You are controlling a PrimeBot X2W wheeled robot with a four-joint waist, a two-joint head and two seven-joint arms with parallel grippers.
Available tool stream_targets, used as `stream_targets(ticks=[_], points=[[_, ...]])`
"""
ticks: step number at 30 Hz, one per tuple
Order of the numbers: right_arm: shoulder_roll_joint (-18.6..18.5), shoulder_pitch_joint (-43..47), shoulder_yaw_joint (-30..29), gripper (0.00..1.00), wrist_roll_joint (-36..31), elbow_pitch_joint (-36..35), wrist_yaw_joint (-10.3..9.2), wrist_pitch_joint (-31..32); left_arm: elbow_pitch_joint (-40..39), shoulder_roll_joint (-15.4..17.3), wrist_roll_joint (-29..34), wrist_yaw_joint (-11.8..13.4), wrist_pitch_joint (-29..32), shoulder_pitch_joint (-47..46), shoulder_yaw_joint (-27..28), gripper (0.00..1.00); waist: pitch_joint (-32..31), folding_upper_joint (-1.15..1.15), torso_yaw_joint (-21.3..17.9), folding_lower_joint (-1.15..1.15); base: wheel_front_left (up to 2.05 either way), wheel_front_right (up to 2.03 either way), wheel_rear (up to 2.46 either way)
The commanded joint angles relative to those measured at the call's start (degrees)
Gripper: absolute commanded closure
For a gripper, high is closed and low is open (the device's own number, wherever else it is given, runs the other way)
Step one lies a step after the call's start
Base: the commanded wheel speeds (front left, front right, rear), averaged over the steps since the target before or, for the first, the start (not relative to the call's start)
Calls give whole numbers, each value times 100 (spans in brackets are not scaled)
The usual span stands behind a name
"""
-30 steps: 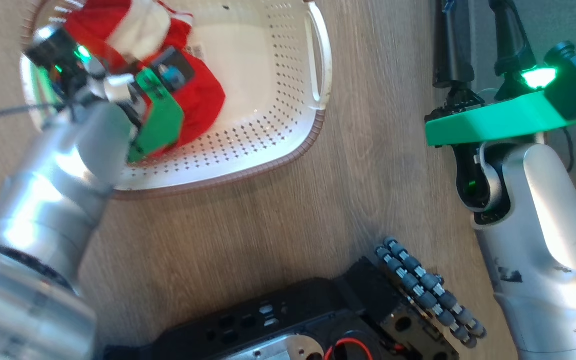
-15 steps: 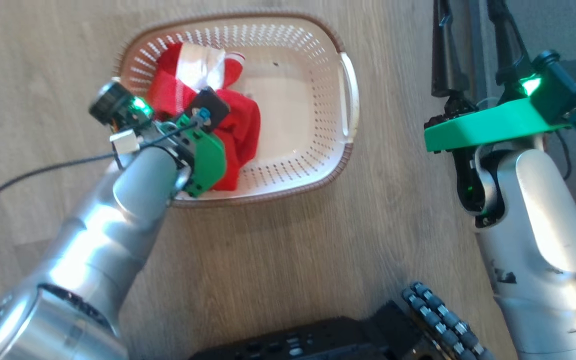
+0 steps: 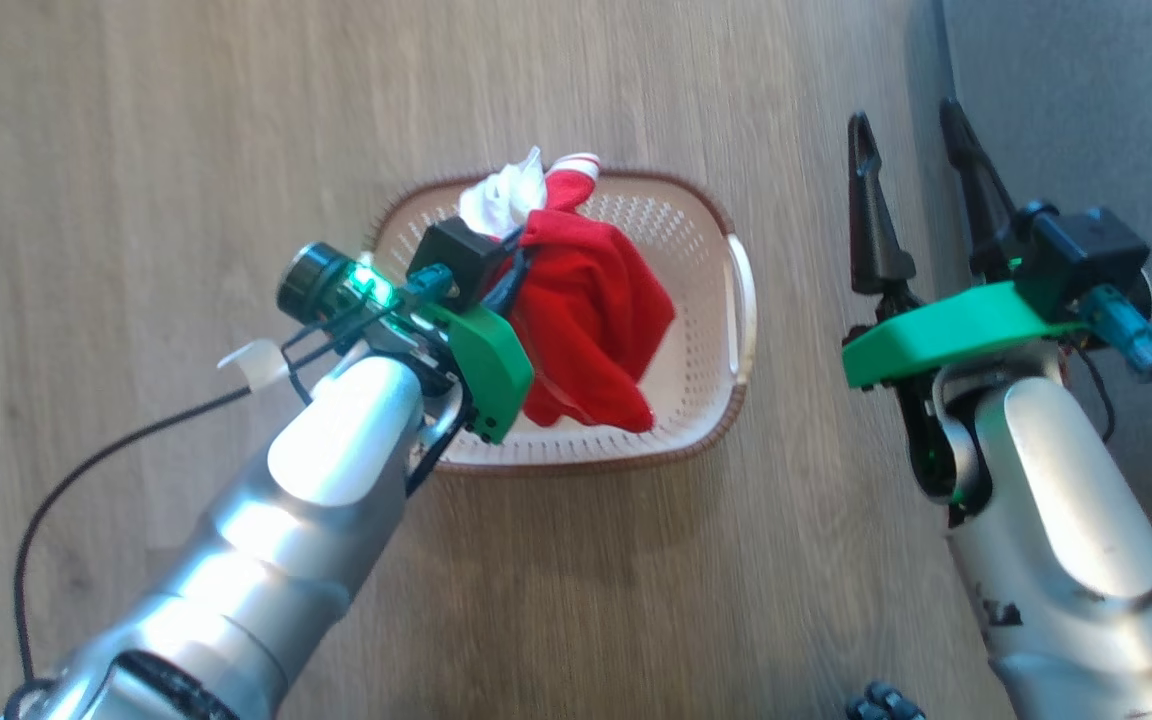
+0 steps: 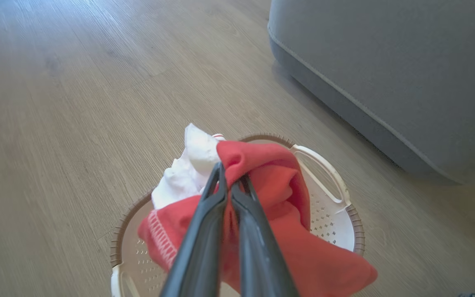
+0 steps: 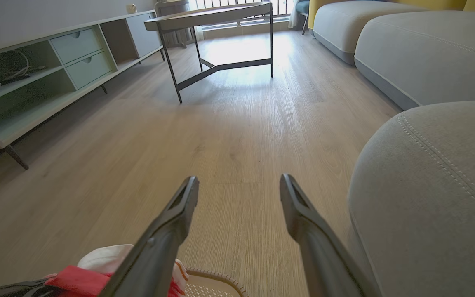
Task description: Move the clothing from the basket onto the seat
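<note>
Left wrist view: lifting step, left gripper (image 4: 232,173) clamping the clothing (image 4: 278,177) over the basket (image 4: 336,214); next, probably swing to the seat (image 4: 386,74) at two o'clock. Right gripper (image 5: 238,179) gapes wide.

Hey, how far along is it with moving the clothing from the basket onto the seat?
Done: the left gripper is shut on the red clothing. In hand: the bundle hangs raised over the basket, not clear of it. Left: carrying it across to the grey seat, where no clothing is visible. The right gripper is open and empty.
</note>
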Motion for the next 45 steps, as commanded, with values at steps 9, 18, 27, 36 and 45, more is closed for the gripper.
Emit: stream_targets(ticks=[9,18,27,36,45], points=[[-58,536,63,0,44,28,40,-27,-968,39,-209,222,-61,364,543,100,-1053,-1,353,0,0,0,0],[-49,925,87,0,77,174,40,-27,-1731,39,-191,235,-62,652,886,100,-1675,-1,365,0,0,0,0],[-1,1230,122,0,103,215,40,-27,-2384,39,-77,291,-62,586,1094,100,-2008,-1,322,0,0,0,0],[26,1316,163,0,92,231,40,-27,-2904,39,-19,313,-62,210,1152,100,-2094,-1,305,0,0,0,0],[56,1173,387,0,178,-366,40,-27,-2948,56,-21,319,-39,124,1093,100,-2066,-1,277,0,0,0,0]])
